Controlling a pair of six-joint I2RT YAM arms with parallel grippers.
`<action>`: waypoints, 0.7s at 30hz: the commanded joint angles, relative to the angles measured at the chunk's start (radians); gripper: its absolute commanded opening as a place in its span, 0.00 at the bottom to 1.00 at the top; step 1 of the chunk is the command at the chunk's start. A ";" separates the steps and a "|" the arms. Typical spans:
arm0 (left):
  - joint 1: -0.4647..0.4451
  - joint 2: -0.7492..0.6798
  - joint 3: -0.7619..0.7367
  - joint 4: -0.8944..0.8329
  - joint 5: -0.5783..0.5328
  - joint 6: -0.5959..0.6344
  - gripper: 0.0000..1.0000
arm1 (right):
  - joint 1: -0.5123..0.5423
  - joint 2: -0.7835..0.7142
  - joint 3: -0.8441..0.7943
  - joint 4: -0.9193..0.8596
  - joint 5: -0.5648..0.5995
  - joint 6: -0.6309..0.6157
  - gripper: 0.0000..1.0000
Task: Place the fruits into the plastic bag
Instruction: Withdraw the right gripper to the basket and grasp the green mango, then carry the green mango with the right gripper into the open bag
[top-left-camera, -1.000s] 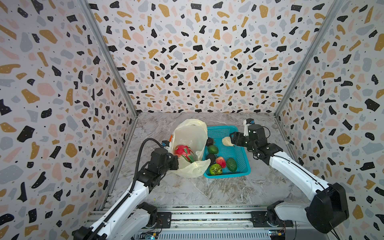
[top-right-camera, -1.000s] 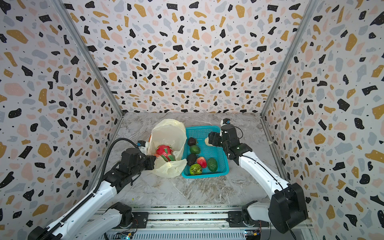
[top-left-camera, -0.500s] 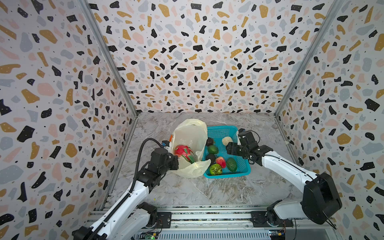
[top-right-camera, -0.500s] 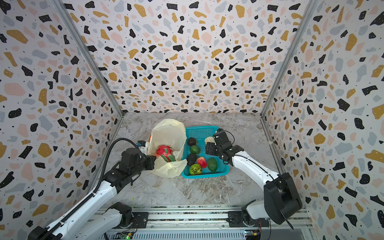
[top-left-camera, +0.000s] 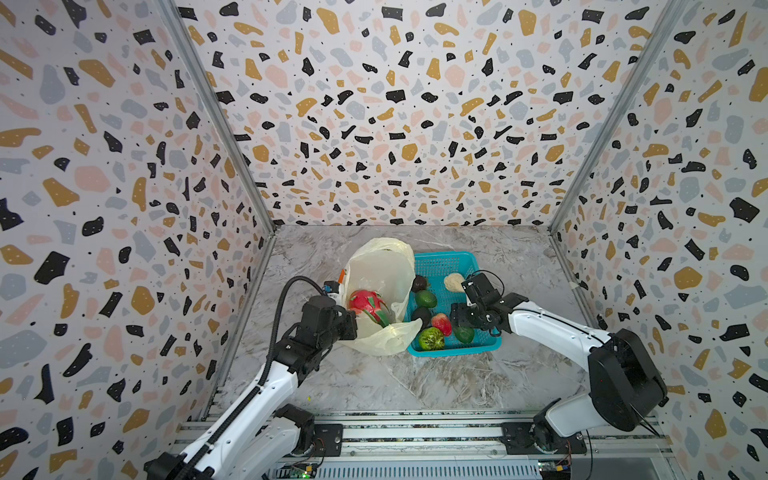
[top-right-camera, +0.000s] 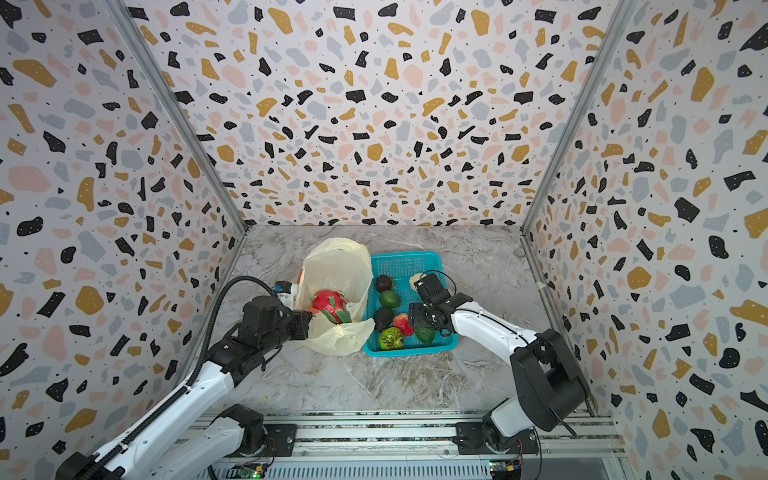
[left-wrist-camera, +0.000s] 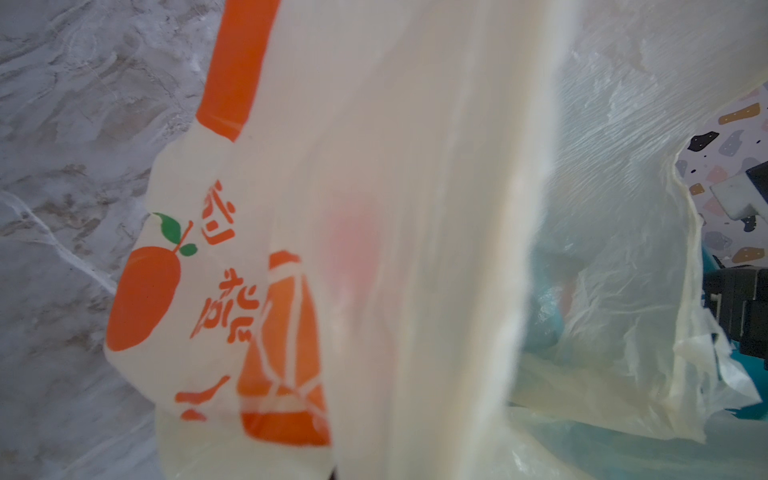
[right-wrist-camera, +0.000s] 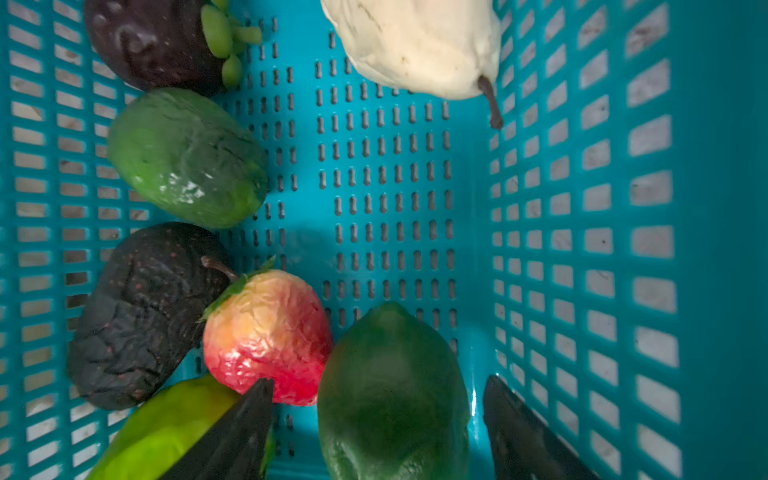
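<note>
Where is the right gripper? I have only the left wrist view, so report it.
Observer: The right gripper is low in the teal basket, open, a finger on either side of the smooth green fruit.
Operator: Now the bag's contents.
Observer: The dragon fruit lies inside the plastic bag, at its open mouth.
Operator: Left gripper next.
Observer: The left gripper is shut on the bag's near edge.

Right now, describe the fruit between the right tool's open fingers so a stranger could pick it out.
Find the teal basket beside the plastic bag on the marble table. At its near corner on the right arm's side, the open right tool straddles the dark green fruit. It is smooth and oval, unlike the wrinkled red-pink fruit and bumpy bright green one beside it.
</note>
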 joint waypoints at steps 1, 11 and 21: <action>0.005 0.004 0.021 0.035 0.007 0.007 0.00 | 0.000 0.002 -0.008 -0.038 -0.001 0.005 0.79; 0.005 0.006 0.016 0.048 0.009 0.001 0.00 | 0.012 0.032 -0.038 -0.034 -0.016 0.025 0.74; 0.005 0.006 0.019 0.045 0.012 -0.003 0.00 | 0.012 0.015 -0.063 0.036 -0.024 0.036 0.55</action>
